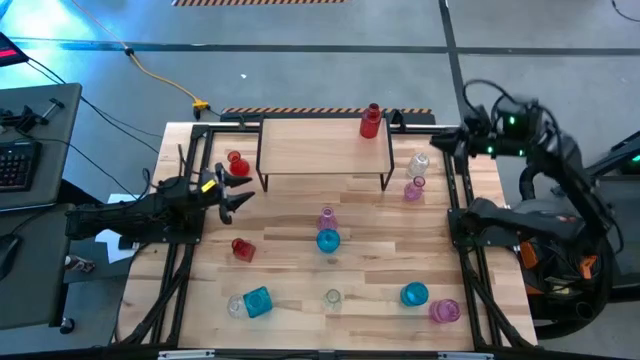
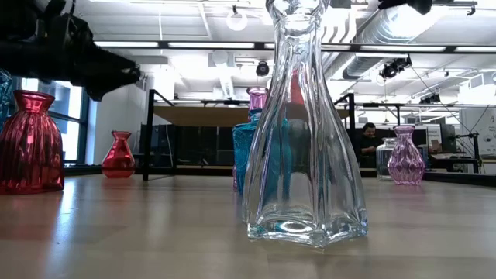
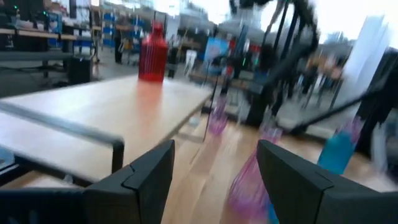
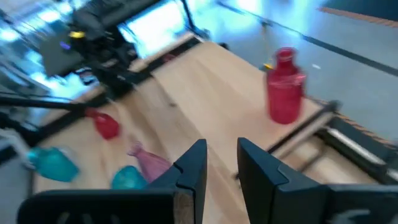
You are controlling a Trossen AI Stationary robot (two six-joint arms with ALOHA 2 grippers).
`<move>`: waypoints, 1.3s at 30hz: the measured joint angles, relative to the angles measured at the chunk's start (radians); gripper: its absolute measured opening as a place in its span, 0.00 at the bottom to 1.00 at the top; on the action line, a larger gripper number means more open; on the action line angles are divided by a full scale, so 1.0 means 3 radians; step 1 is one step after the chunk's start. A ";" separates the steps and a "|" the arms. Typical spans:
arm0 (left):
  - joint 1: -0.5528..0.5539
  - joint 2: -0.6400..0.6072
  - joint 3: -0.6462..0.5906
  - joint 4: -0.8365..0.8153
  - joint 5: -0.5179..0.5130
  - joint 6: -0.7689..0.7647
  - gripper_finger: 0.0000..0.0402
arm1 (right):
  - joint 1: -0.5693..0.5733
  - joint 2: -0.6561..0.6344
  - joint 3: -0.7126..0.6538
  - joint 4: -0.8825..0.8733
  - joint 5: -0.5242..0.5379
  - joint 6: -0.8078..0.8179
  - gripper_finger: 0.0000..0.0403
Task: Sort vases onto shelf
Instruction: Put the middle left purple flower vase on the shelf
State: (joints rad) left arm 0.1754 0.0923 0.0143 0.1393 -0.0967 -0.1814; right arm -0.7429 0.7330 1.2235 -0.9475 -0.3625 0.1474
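From above, the clear vases are blending into the wood: one (image 1: 420,163) is standing by the shelf's right legs, one (image 1: 333,297) near the desk's front edge, and a third (image 1: 235,306) is barely showing beside the teal squat vase (image 1: 257,301). In the low view the front clear vase (image 2: 304,124) is filling the middle and hiding most of what is standing behind it, with its top cut off.

Counting on the desk (image 1: 290,250): three red, one of them a bottle (image 1: 371,121) standing alone on the shelf (image 1: 322,146) at its right rear corner, one (image 1: 236,161) left of the shelf and one (image 1: 241,248) toward the front left; three teal, the other two at the centre (image 1: 328,240) and front right (image 1: 414,294); three pink-purple, by the shelf's right legs (image 1: 413,188), at the centre (image 1: 327,217) touching or just behind the teal one, and at the front right corner (image 1: 444,311).

The left hand (image 1: 238,192) is hovering left of the shelf with its fingers spread and nothing between them. The right hand (image 4: 219,163) is showing its fingers slightly apart, gripping nothing; from above it is hard to make out near the shelf's right end.

Most of the shelf top is lying bare, and open wood is lying between the shelf's front legs and the centre pair.
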 joint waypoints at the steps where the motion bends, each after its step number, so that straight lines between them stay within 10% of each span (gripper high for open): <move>1: 0.0001 -0.0001 0.0000 0.0081 -0.0001 -0.0082 0.55 | -0.0001 -0.0125 -0.0184 0.0155 -0.0078 0.0063 0.17; 20: 0.0002 0.0001 0.0001 0.0382 -0.0141 -0.0944 0.55 | 0.0000 -0.1397 -0.2164 0.2091 -0.0312 0.1571 0.17; 31: 0.0006 -0.0002 0.0038 0.1632 -0.0352 -0.1459 0.55 | -0.0001 -0.1400 -0.2369 0.2430 -0.0082 0.1877 0.17; 39: 0.0005 0.0095 0.0606 0.1093 -0.0661 -0.1384 0.55 | -0.0001 -0.1399 -0.2369 0.2427 0.0072 0.1868 0.17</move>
State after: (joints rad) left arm 0.1768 0.1207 0.1960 0.4671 -0.2951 -0.5965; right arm -0.7433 0.3134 0.5129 -0.2193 -0.3408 0.7078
